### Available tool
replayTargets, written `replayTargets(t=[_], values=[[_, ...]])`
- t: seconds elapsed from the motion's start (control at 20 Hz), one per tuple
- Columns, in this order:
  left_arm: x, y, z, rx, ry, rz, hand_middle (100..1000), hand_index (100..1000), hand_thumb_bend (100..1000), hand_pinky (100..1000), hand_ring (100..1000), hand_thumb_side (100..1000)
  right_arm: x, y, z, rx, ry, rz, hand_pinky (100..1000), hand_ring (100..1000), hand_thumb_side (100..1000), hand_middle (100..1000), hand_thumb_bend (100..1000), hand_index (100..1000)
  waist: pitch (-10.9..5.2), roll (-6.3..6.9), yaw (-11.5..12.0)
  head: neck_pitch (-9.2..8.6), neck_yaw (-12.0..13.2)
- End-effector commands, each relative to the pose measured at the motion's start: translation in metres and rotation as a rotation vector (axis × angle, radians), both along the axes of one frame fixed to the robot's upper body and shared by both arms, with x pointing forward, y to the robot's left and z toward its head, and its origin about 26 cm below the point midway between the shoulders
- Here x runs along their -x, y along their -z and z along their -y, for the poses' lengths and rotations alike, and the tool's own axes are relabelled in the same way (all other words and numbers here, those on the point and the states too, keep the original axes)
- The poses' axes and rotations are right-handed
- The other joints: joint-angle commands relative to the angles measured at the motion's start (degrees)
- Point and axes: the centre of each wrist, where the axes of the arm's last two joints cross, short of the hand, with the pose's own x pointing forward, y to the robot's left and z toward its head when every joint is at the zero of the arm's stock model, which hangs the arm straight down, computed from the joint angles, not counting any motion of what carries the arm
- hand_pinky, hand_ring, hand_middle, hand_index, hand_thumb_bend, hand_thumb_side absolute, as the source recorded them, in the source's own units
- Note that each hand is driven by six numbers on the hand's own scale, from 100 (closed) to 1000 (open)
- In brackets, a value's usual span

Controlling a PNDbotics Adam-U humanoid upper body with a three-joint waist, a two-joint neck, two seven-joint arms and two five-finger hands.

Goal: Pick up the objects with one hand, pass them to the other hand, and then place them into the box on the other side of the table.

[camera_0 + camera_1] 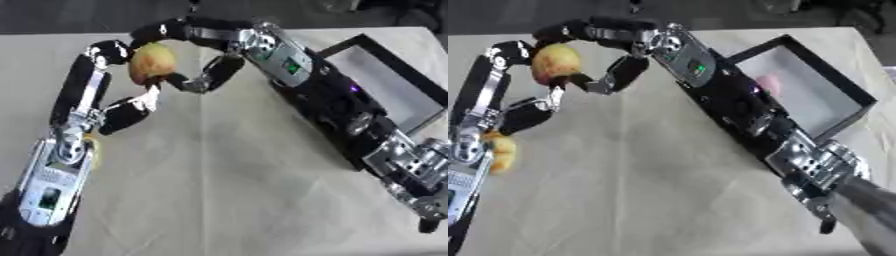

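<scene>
A yellow fruit with reddish-brown patches (151,61) is held above the table at the upper left, between both hands. My left hand (79,116) reaches up from the lower left, with a long finger arched over the fruit's left side and the thumb below it. From the right, my right hand (229,44) curls its fingers over the top of the fruit, and its thumb meets the underside. The black-rimmed box (820,97) with a pale floor lies at the right, behind the right forearm. A pink thing (768,83) lies inside it.
A second yellow thing (502,153) lies on the table, partly hidden beside my left wrist. The beige cloth-covered table (227,170) spreads between the two arms. The right forearm runs diagonally along the box's near side.
</scene>
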Motion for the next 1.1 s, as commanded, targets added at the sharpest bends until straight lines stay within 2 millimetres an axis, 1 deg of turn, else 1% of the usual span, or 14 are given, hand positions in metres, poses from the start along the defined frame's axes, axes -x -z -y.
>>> replayTargets(t=[0.05, 0.15, 0.3, 0.4, 0.45, 0.8, 1.0, 1.1], values=[[0.0040, -0.0146, 0.0069, 0.023, 0.025, 0.041, 557, 552, 100, 757, 669, 161, -0.0008, -0.0088, -0.0015, 0.136, -0.181, 0.147, 993, 932, 180, 792, 100, 956, 0.04, -0.10, 0.0, -0.14, -0.2], [0.0039, -0.0142, 0.0074, 0.019, 0.026, 0.039, 557, 553, 100, 757, 669, 161, -0.0012, -0.0075, -0.0014, 0.113, -0.174, 0.116, 988, 909, 200, 751, 100, 918, 0.07, -0.09, -0.1, -0.14, -0.2], [0.0037, -0.0130, 0.0078, 0.013, 0.025, 0.032, 557, 555, 100, 757, 669, 162, -0.0010, -0.0065, -0.0021, 0.078, -0.167, 0.051, 984, 876, 217, 727, 100, 908, 0.09, -0.04, -0.2, -0.14, -0.1], [0.0035, -0.0123, 0.0079, 0.010, 0.023, 0.028, 557, 555, 100, 757, 669, 162, 0.0000, -0.0081, -0.0025, 0.067, -0.171, 0.017, 984, 875, 219, 725, 100, 906, 0.08, -0.01, -0.3, -0.14, -0.1], [0.0035, -0.0120, 0.0080, 0.008, 0.023, 0.026, 557, 559, 100, 757, 670, 161, 0.0004, -0.0083, -0.0027, 0.062, -0.173, 0.001, 978, 856, 223, 704, 100, 896, 0.08, 0.01, -0.3, -0.14, -0.1], [0.0033, -0.0097, 0.0088, -0.001, 0.019, 0.008, 558, 565, 100, 756, 671, 168, 0.0026, -0.0112, -0.0037, 0.060, -0.190, -0.117, 968, 823, 198, 636, 100, 825, 0.12, 0.09, -0.4, -0.14, -0.2], [0.0034, -0.0089, 0.0091, -0.009, 0.018, 0.000, 560, 584, 190, 755, 671, 146, 0.0032, -0.0129, -0.0029, 0.062, -0.187, -0.147, 954, 807, 201, 617, 100, 797, 0.15, 0.09, -0.4, -0.14, -0.2], [0.0036, -0.0094, 0.0092, -0.006, 0.016, 0.001, 560, 589, 208, 755, 670, 153, 0.0032, -0.0133, -0.0023, 0.056, -0.185, -0.153, 947, 800, 202, 608, 100, 775, 0.14, 0.09, -0.4, -0.14, -0.2]])
